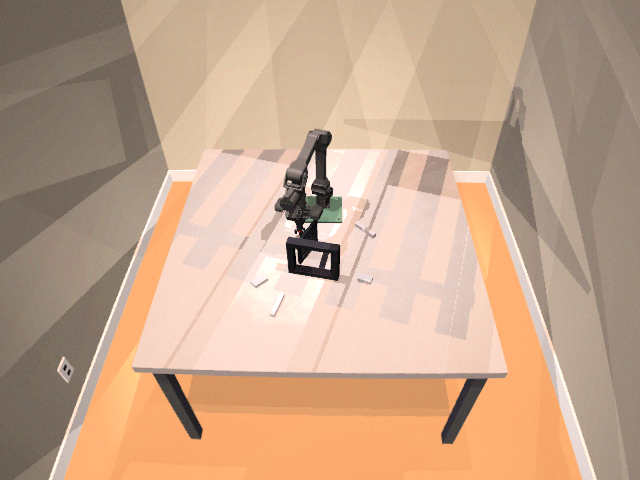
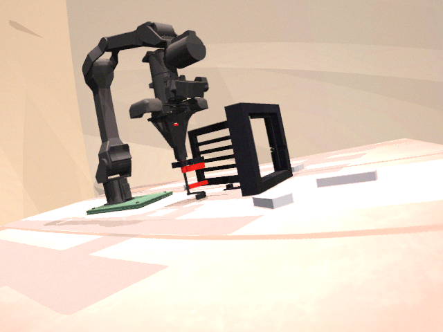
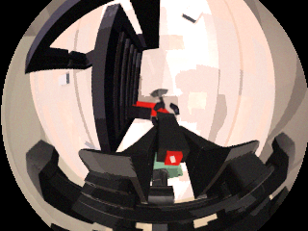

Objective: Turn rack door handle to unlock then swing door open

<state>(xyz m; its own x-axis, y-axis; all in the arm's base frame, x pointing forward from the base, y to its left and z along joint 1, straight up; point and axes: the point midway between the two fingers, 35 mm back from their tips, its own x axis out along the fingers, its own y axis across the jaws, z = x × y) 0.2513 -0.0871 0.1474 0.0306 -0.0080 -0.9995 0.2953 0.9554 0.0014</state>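
The black slatted door [image 1: 308, 238] [image 2: 219, 179] stands swung well out of its black frame [image 1: 312, 244] [image 2: 237, 150] towards the arm's base; its exact angle cannot be told. The handle with red bars [image 2: 193, 167] [image 3: 145, 104] stands out from the door's free edge, away from the slats. My gripper [image 1: 299, 230] [image 2: 181, 159] [image 3: 167, 129] points down and is shut on the handle's upper end. The fingertips hide the gripped part. In the wrist view the door lies left of the fingers.
The arm's green base plate [image 1: 334, 210] [image 2: 142, 203] is behind the door. Pale blocks lie around the frame: two to the front left [image 1: 259, 282] [image 1: 277, 304], one to the right [image 1: 364, 279] and one at the back right [image 1: 365, 230].
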